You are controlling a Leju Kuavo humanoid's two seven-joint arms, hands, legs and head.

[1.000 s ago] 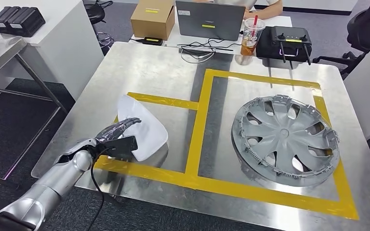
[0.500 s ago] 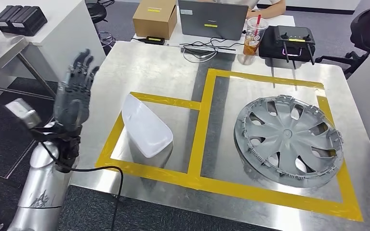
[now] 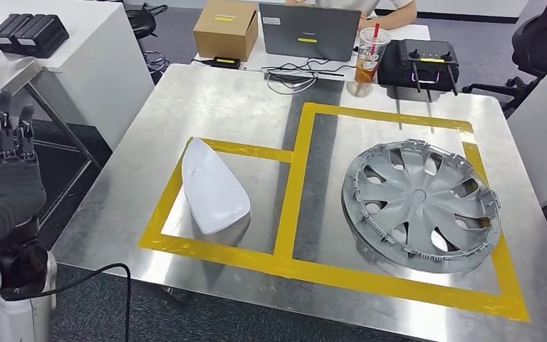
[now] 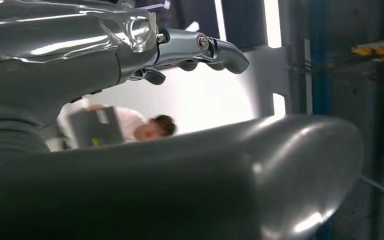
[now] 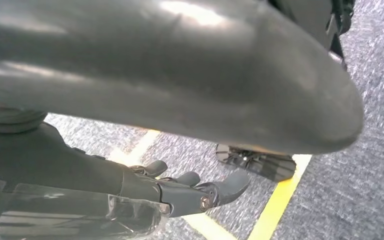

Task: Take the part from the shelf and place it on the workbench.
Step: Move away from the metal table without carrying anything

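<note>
A white curved plastic part lies on the steel workbench inside the left yellow-taped rectangle. My left hand is raised at the far left, off the bench edge, fingers straight up and apart, holding nothing. It stands well clear of the white part. In the left wrist view the left hand has its fingers loosely extended with nothing in them. My right hand hangs over grey carpet with yellow floor lines, fingers slightly curled and apart, empty.
A grey wheel cover lies in the right taped rectangle. At the bench's far edge stand a laptop, a cardboard box, an iced drink cup and a black controller. A white table stands to the left.
My left hand let go of the white part, pulled back to the left off the bench and rose with its fingers spread. The white part stays on the bench.
</note>
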